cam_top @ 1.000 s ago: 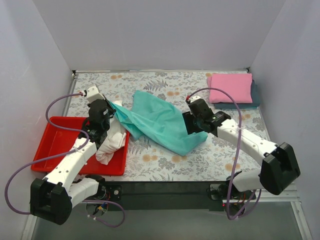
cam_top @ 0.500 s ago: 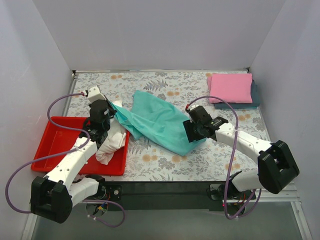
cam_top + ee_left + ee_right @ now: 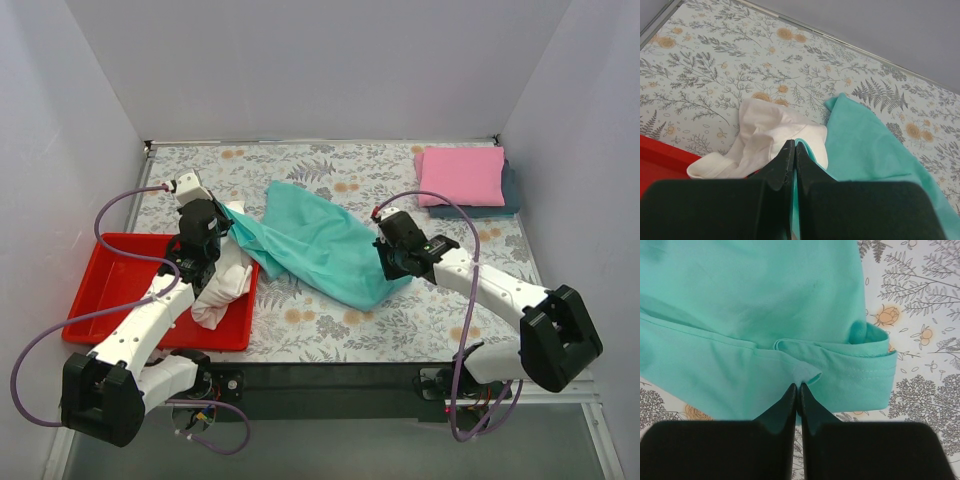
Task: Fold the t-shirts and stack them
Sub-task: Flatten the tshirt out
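A teal t-shirt [image 3: 320, 240] lies stretched across the middle of the floral table, also spread in the right wrist view [image 3: 765, 305]. My left gripper [image 3: 226, 222] is shut on its left end, a teal edge [image 3: 801, 145] caught between the black fingers. My right gripper [image 3: 383, 262] is shut on a small pinch of the teal hem [image 3: 805, 374] at the shirt's lower right. A crumpled white t-shirt [image 3: 225, 280] lies half in the red tray. A folded pink t-shirt [image 3: 460, 175] rests on a dark blue-grey one [image 3: 512, 190] at the far right.
The red tray [image 3: 120, 290] sits at the left front. White walls close in the table on the left, back and right. Purple cables loop off both arms.
My right gripper has come down to the shirt's lower right edge and closed on a fold of the hem. The left arm has stayed put.
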